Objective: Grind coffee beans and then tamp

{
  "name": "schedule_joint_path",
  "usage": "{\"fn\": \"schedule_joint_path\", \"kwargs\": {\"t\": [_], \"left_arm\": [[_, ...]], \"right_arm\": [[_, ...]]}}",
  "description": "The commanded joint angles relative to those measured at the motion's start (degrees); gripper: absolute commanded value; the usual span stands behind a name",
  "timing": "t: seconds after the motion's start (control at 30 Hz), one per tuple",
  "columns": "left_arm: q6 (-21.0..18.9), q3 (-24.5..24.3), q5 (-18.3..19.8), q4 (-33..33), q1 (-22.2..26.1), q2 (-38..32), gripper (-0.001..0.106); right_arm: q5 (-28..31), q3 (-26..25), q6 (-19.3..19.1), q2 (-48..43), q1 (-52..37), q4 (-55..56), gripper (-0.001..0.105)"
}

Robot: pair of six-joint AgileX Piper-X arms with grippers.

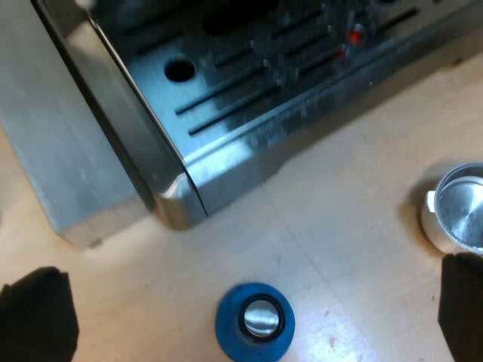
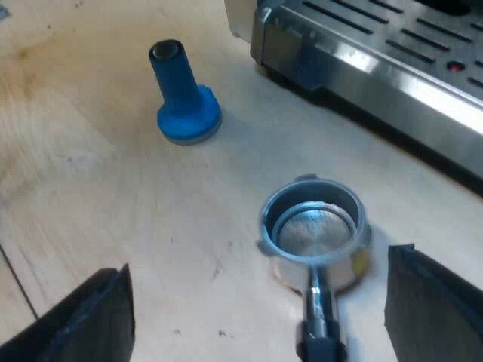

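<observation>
Closing my spread right gripper (image 2: 264,317) squarely on the handle (image 2: 318,320) of the empty round metal holder (image 2: 313,230), loose on the wooden bench (image 2: 90,188) near the steel espresso machine (image 2: 362,53), should keep its basket level; my left gripper (image 1: 249,309) hangs spread above the upright blue tamper (image 1: 254,323).

Machine (image 2: 362,68): brushed metal, a dull sheen from where I sit.
Tamper (image 2: 183,98): matt blue, plastic-looking; shiny metal cap.
Holder (image 2: 313,230): polished, glossy metal.
Worktop (image 2: 90,173): pale, smooth wood.
</observation>
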Motion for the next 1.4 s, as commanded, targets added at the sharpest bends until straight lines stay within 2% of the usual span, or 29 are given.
{"fn": "schedule_joint_path", "kwargs": {"t": [0.03, 0.13, 0.17, 0.27, 0.43, 0.5, 0.6, 0.63, 0.73, 0.9, 0.97, 1.03, 1.17, 1.4], "left_arm": [[-0.8, -1.4, -1.3, 0.1, 0.0, -5.1, 0.105], [-0.8, -3.0, -1.3, 0.1, 0.0, -6.8, 0.105], [-0.8, -4.5, -1.3, 0.1, 0.0, -7.3, 0.105], [-1.0, -7.8, -1.2, 0.1, 0.0, -7.4, 0.105], [-1.0, -13.6, -1.3, 0.1, 0.2, -7.2, 0.105], [-1.1, -15.4, -1.4, 0.1, 1.1, -7.2, 0.105], [-1.1, -16.7, -1.4, 0.1, 3.0, -7.2, 0.105], [-1.1, -17.0, -1.4, 0.1, 3.5, -7.2, 0.105], [-1.1, -18.9, 1.3, 0.7, 11.8, -6.0, 0.105], [-3.0, -19.8, 1.9, 2.0, 17.1, -5.0, 0.105], [-3.3, -19.8, 1.9, 2.4, 17.4, -5.0, 0.105], [-3.5, -20.7, 1.8, 5.3, 17.4, -5.0, 0.105], [-3.5, -21.2, 1.4, 7.0, 17.4, -6.1, 0.105], [-2.4, -21.2, 1.4, 7.7, 17.4, -11.2, 0.105]], "right_arm": [[-0.1, -5.8, -0.3, -0.1, -0.2, 6.5, 0.070], [0.1, -9.3, -0.3, -0.1, -0.2, 9.9, 0.070], [0.7, -12.6, -0.3, -0.1, -0.3, 12.0, 0.070], [6.0, -17.1, -0.3, -0.1, -0.3, 14.3, 0.070], [19.7, -24.4, -0.3, -0.1, -0.3, 20.6, 0.070], [20.9, -26.8, -0.3, -0.1, -0.5, 23.5, 0.070], [19.7, -30.4, 0.2, -0.1, -2.3, 29.3, 0.070], [18.5, -32.1, 1.5, -0.1, -4.2, 32.5, 0.070], [14.4, -35.3, 4.0, -0.1, -10.0, 38.9, 0.070], [5.2, -37.4, 4.0, -0.1, -23.0, 45.4, 0.070], [3.4, -37.5, 4.0, -0.1, -26.5, 47.1, 0.070], [-1.0, -37.5, 4.0, -0.1, -34.3, 51.1, 0.070], [-4.2, -37.5, 3.5, -0.1, -44.6, 53.2, 0.070], [-9.4, -37.5, -1.8, -0.1, -58.8, 55.5, 0.070]]}}
